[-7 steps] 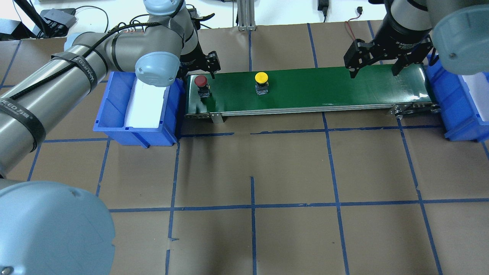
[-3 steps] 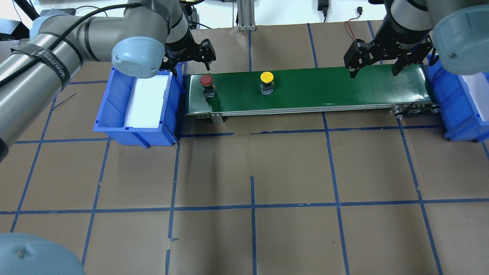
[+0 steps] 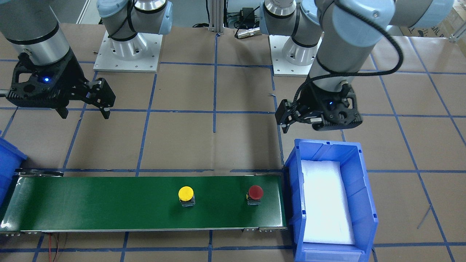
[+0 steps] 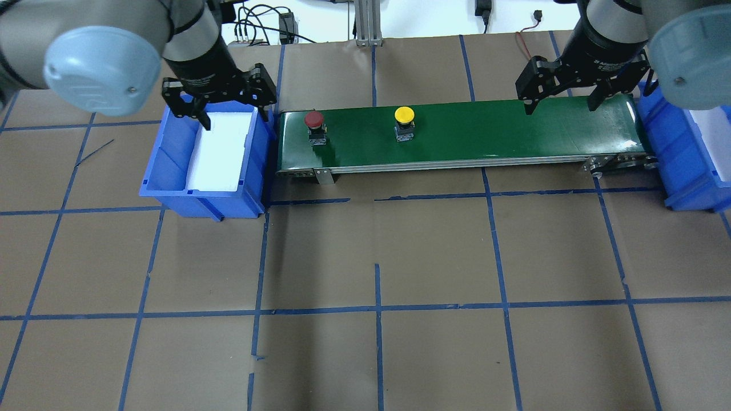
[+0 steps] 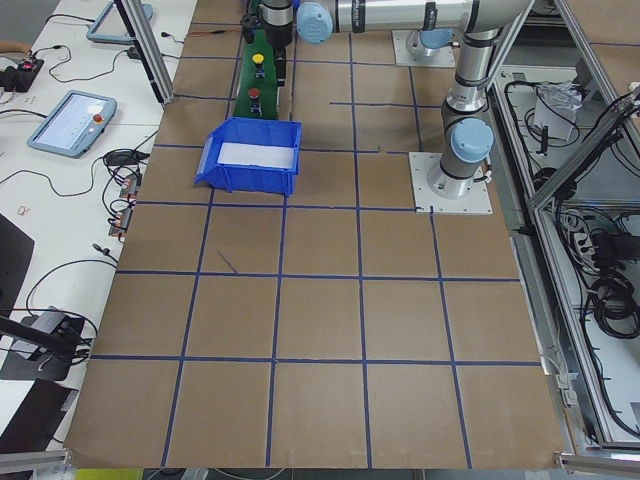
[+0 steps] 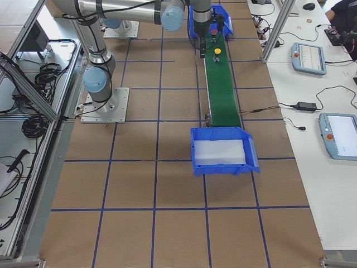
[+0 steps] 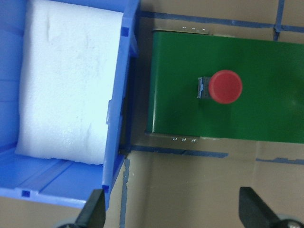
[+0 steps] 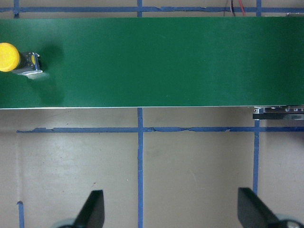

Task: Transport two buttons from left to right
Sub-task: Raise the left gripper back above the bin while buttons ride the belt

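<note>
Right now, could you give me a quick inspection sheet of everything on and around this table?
surface: table covered in brown paper with a blue tape grid; green conveyor belt between two blue bins.
job's things: red button and yellow button upright on the belt, red nearer the left bin; right bin at the other end.
clutter: nothing seen.
grippers: left gripper open, empty, near the left bin; right gripper open, empty, near the belt's right end.
cables: black cable looping off the left arm; wires past the table's far edge.
surroundings: control tablets on side benches.
</note>
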`<state>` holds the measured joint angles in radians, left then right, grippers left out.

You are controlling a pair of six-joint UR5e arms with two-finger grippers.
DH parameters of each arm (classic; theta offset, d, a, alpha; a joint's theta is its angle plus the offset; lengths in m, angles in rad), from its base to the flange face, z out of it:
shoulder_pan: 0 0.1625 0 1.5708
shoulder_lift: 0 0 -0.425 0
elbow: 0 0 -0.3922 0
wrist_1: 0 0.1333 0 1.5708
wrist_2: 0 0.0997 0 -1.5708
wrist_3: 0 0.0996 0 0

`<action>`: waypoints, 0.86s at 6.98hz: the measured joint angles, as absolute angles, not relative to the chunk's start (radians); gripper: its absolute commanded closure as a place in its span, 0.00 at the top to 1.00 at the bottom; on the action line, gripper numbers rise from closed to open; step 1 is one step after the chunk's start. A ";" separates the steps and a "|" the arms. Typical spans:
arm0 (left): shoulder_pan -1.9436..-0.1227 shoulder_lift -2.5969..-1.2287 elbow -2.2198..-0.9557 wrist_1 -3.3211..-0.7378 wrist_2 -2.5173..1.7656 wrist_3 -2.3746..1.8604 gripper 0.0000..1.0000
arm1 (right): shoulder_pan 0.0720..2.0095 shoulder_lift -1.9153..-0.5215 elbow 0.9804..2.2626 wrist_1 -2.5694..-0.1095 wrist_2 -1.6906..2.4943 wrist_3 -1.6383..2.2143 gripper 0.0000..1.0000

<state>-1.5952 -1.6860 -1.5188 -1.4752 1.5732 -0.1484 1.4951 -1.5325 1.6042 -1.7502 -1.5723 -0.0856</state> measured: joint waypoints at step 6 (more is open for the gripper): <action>-1.541 -1.575 -1.510 -1.665 1.637 0.011 1.00 | 1.491 -1.525 1.605 -1.753 -1.571 -0.093 1.00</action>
